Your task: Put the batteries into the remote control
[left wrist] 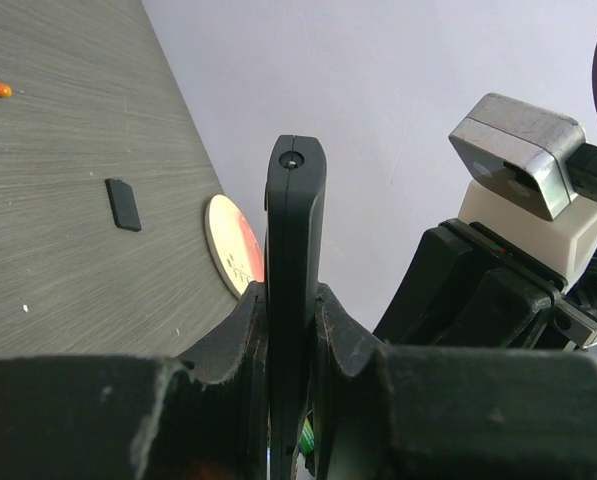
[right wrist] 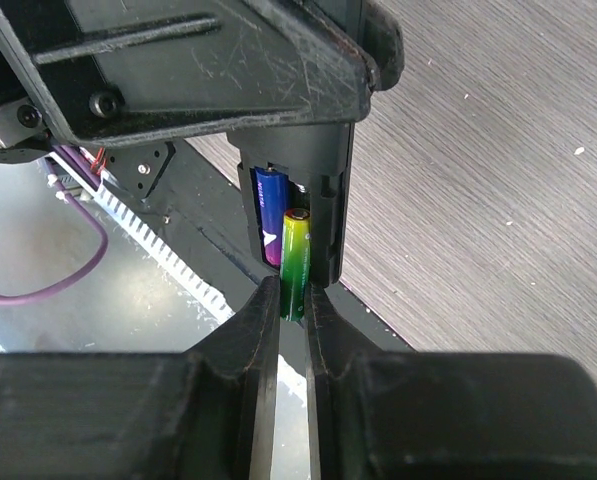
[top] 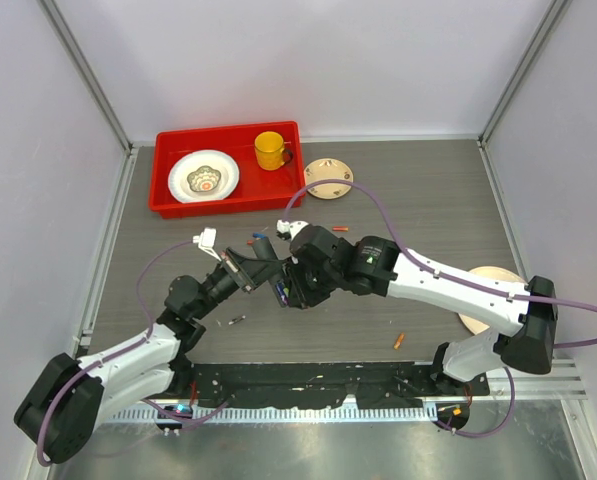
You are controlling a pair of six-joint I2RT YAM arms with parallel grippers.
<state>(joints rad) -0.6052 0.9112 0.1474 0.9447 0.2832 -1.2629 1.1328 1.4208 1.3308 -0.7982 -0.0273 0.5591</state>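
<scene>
My left gripper [left wrist: 291, 330] is shut on the remote control [left wrist: 295, 230], a slim black bar held edge-up above the table. In the right wrist view the remote's [right wrist: 323, 190] open compartment faces me with a blue-purple battery [right wrist: 270, 215] lying in it. Beside that one a green battery [right wrist: 295, 262] reaches into the compartment, and my right gripper [right wrist: 293, 300] is shut on its near end. Both grippers meet over the table's middle, left [top: 268, 272] and right [top: 296, 287]. The small black back cover [left wrist: 124, 204] lies flat on the table.
Loose batteries lie on the table: a red one [top: 339, 229], an orange one [top: 399, 341] and one near the left arm [top: 236, 320]. A red tray [top: 173, 200] holds a plate and yellow mug [top: 270, 150]. Decorated plates sit at the back [top: 328, 178] and right [top: 493, 290].
</scene>
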